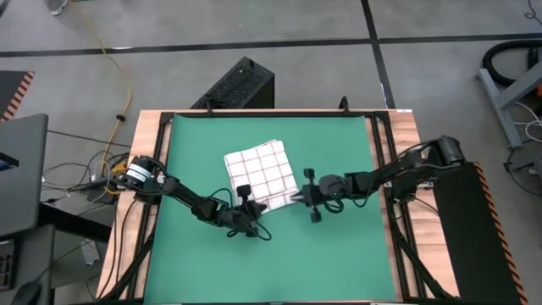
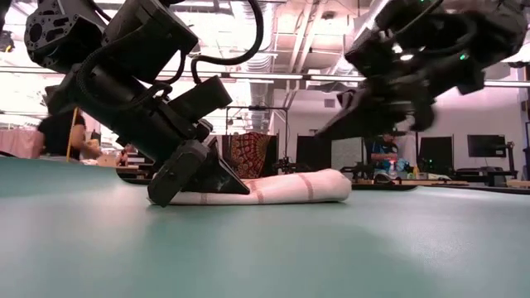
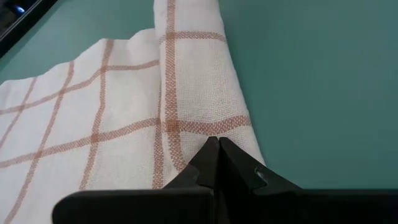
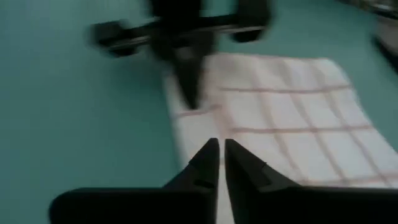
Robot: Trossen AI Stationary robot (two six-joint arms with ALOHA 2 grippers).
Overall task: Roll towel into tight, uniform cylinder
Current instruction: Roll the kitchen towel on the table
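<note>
The left gripper (image 2: 199,178) sits nearest the low camera, its tips down on the green mat (image 1: 339,254) at the towel's (image 1: 261,174) near-left edge. Its jaws are pressed together, pressing on the rolled edge of the towel; the left wrist view shows the fingertips (image 3: 217,152) meeting on the cloth's folded hem. The towel lies near the middle of the mat, partly rolled along its near edge, the rest spread flat toward the far side. To the towel's right, the right gripper (image 1: 298,196) points at its near-right corner and hangs well above the mat, its jaws nearly together with only a thin gap, gripping nothing.
</note>
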